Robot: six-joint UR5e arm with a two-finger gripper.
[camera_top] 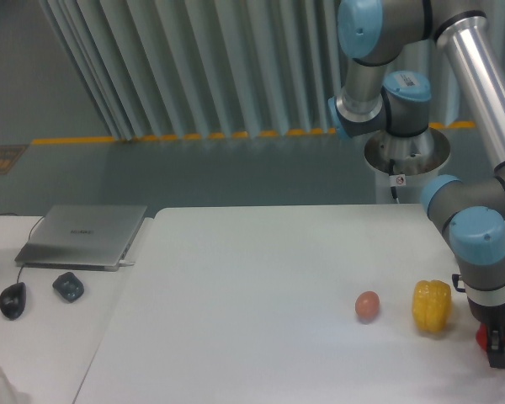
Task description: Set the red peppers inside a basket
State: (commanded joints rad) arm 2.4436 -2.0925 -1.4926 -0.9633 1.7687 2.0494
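Observation:
Only a small patch of the red pepper (482, 338) shows, low at the table's right edge, just right of the yellow bell pepper (432, 305). My gripper (498, 348) points down at it, and its dark fingers cover most of the pepper and look closed around it. The arm's blue-capped wrist (480, 240) rises straight above. No basket is in view.
A small pinkish round fruit (367, 305) lies left of the yellow pepper. On the neighbouring table at the left are a closed laptop (84, 234), a black mouse (13, 299) and a small dark object (68, 287). The arm's base (406, 156) stands behind the table.

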